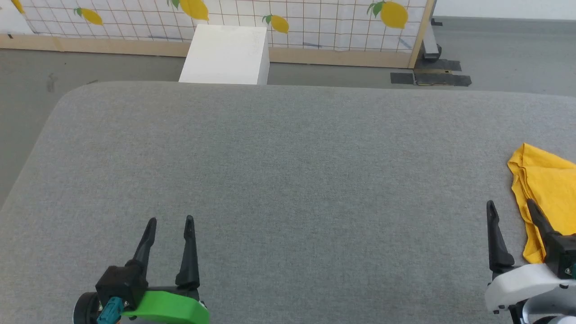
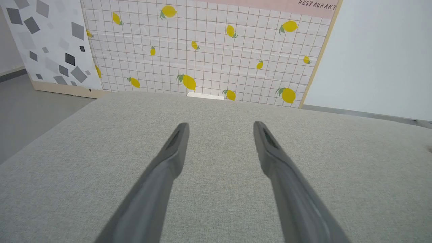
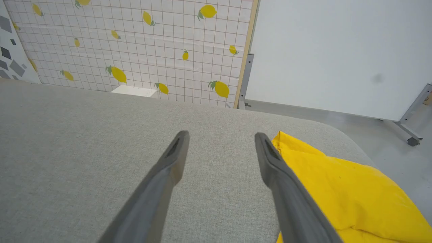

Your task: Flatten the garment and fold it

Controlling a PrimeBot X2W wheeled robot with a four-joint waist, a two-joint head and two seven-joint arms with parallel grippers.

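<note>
The garment (image 1: 546, 180) is a bright yellow cloth lying folded in layers at the right edge of the grey padded table (image 1: 288, 171), partly cut off by the head view's border. In the right wrist view the garment (image 3: 341, 189) spreads just right of my right gripper (image 3: 221, 136), whose fingers stand apart with only table between them. My right gripper (image 1: 510, 206) hovers at the garment's near left side, open; its right finger overlaps the cloth in the picture. My left gripper (image 1: 170, 220) is open over bare table at the lower left, also seen as left gripper (image 2: 221, 125).
A white box (image 1: 225, 54) stands on the floor beyond the table's far edge. Behind it runs a lemon-print tiled panel (image 1: 288, 18) with a wooden base. Grey floor surrounds the table (image 3: 84, 135), whose rounded right corner lies just past the garment.
</note>
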